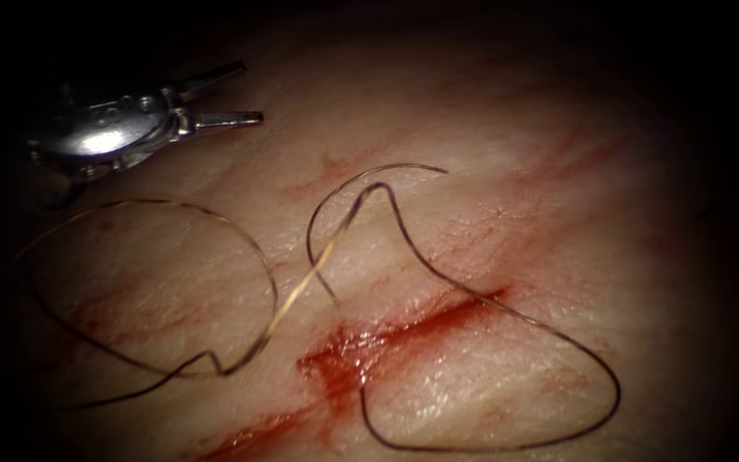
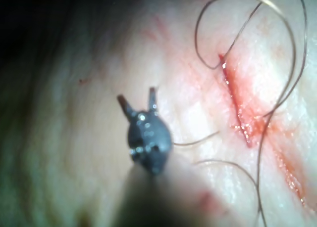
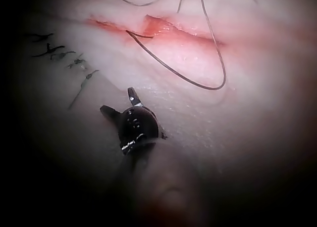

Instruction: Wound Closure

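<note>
My left tool [image 1: 250, 92] hovers at the upper left of the endoscope view with its jaws open and nothing in them; in the left wrist view it [image 2: 138, 99] stands apart from the cut [image 2: 237, 108]. My right tool [image 3: 118, 99] is also open and holds nothing, short of the cut [image 3: 163, 29]. Dark thread lies free on the tissue [image 1: 506, 197], left of the red cut [image 1: 387, 338]. It loops right and enters the cut.
A second wide loop of thread [image 1: 263, 265] lies on the tissue left of the cut. Red fluid [image 1: 335, 364] pools at the cut's middle. Several dark stitch ends [image 3: 59, 51] sit beside my right tool. A thread loop [image 3: 218, 73] lies between that tool and the cut.
</note>
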